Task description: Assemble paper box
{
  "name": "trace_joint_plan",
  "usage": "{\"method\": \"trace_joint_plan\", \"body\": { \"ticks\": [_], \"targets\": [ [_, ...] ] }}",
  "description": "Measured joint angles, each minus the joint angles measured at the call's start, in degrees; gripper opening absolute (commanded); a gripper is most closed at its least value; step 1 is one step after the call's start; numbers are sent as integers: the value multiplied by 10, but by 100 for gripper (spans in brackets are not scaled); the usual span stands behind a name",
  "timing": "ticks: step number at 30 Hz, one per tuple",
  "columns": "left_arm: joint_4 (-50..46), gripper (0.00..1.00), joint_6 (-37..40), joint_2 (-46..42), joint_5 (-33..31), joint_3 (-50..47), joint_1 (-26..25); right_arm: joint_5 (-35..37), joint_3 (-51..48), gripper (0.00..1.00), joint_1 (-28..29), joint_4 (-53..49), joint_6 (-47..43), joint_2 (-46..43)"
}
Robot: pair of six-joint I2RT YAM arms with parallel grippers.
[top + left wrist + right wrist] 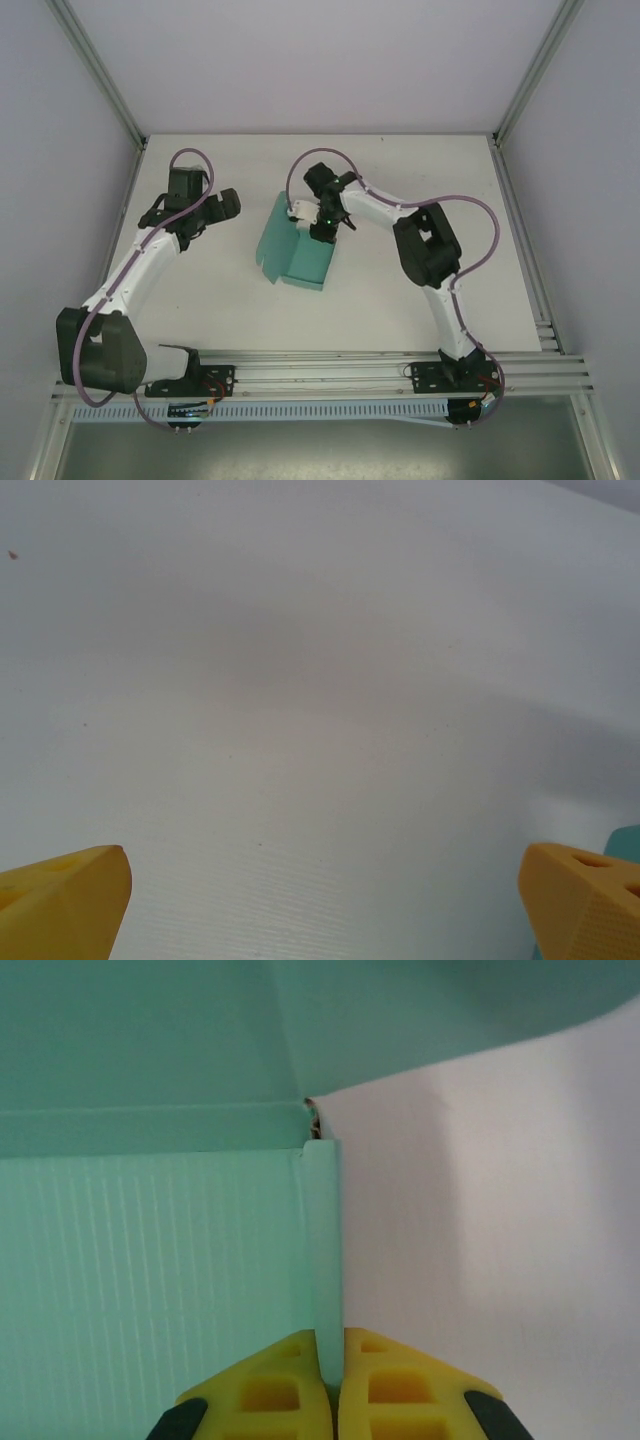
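The left arm (148,262) and right arm (450,312) have white link shells between black joint housings. A purple cable (188,152) loops along each. Their bases (452,376) are black. The fingers (392,1385) are yellow with moulded rectangular pockets. A green light (327,212) glows at the right wrist.

Teal-green paper box (297,252), yellow fingers (385,1380)

No writing, labels, brand marks, numbers or signs can be read anywhere, neither on the teal-green thin card paper box (305,262) nor on the white table (380,300).
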Motion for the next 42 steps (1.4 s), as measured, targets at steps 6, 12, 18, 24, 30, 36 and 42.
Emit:
{"method": "trace_joint_plan", "body": {
  "ticks": [6, 12, 18, 24, 30, 36, 42],
  "targets": [
    [6, 99, -3, -9, -4, -5, 0, 165, -112, 3, 4, 67, 311, -86],
    [15, 99, 2, -7, 17, -7, 0, 258, -219, 5, 20, 94, 607, -153],
    [107, 98, 70, 0, 138, -52, 0, 263, -247, 15, 51, 106, 735, -156],
    [161, 99, 146, 21, 292, -83, 0, 264, -265, 49, 51, 124, 764, -168],
    [158, 99, 240, 88, 389, -26, 0, 280, -265, 81, 46, 137, 697, -239],
    [93, 99, 371, 172, 449, 90, 0, 214, -264, 99, -19, 191, 449, -304],
    [-20, 96, 509, 254, 471, 216, -13, 27, -207, 99, -126, 161, 205, -284]
  ]
}}
